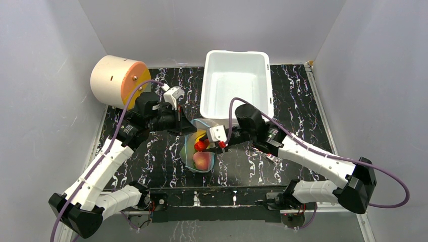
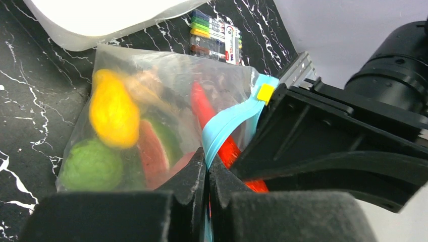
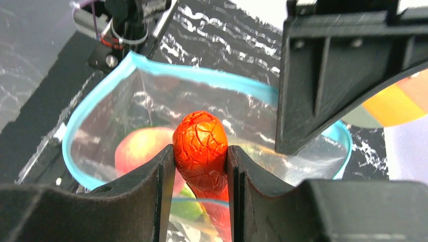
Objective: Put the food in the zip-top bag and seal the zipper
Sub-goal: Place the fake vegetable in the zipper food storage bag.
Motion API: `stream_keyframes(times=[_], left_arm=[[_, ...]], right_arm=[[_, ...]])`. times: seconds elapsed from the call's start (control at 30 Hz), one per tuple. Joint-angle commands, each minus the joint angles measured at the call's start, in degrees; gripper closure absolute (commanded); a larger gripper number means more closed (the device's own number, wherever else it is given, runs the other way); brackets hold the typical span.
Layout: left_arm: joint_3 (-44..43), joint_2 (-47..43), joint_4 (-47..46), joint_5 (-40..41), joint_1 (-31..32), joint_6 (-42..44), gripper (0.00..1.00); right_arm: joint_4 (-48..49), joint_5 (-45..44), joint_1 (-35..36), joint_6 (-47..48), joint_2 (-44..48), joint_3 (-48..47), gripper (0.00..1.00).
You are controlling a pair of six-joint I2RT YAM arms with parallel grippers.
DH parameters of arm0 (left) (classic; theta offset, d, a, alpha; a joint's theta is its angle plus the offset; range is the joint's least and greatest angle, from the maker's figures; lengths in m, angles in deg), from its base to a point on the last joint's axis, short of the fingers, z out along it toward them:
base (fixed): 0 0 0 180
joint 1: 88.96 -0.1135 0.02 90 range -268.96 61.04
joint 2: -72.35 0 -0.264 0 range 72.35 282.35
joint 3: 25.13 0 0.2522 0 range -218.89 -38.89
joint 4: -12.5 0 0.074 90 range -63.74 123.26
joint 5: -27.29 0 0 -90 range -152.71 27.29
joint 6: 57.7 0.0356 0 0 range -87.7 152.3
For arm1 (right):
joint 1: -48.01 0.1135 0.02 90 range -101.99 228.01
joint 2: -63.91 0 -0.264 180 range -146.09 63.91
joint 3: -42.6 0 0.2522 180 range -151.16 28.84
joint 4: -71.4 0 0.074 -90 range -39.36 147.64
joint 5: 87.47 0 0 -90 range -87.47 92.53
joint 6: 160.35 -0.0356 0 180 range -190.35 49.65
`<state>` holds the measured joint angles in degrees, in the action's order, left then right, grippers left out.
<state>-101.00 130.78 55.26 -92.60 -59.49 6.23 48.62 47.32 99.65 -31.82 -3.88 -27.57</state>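
The clear zip-top bag [image 1: 201, 151] lies at mid-table with its mouth held open; a pink-yellow fruit [image 1: 202, 160] lies inside. My left gripper [image 2: 208, 164] is shut on the blue-teal zipper [image 2: 227, 121] at the bag's edge. Through the plastic I see a yellow fruit [image 2: 113, 116], a green one [image 2: 91, 164] and a watermelon slice [image 2: 154, 148]. My right gripper [image 3: 201, 151] is shut on an orange-red crinkled toy food [image 3: 200, 143], held partway into the open bag mouth [image 3: 101, 106]. In the top view that gripper [image 1: 214, 143] holds the red piece [image 1: 201, 145] partly inside the bag.
A white plastic bin [image 1: 237, 83] stands behind the bag. A cream and orange cylinder [image 1: 118, 80] lies at the back left. A flat printed packet [image 2: 214, 35] lies beyond the bag in the left wrist view. Grey walls enclose the table.
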Motion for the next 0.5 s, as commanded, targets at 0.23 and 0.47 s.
stream_keyframes(times=[0.23,0.47], left_arm=[[-2.36,1.21,1.50,-5.73,0.16,3.99,1.00],[-1.63,1.68,1.55,-4.72,0.19,5.43,1.00]], right_arm=[[-14.66,-12.97,0.20,10.24,-1.52,-6.57,0.41],[-15.48,-12.87,0.22,7.32,2.92,-8.19,0.31]])
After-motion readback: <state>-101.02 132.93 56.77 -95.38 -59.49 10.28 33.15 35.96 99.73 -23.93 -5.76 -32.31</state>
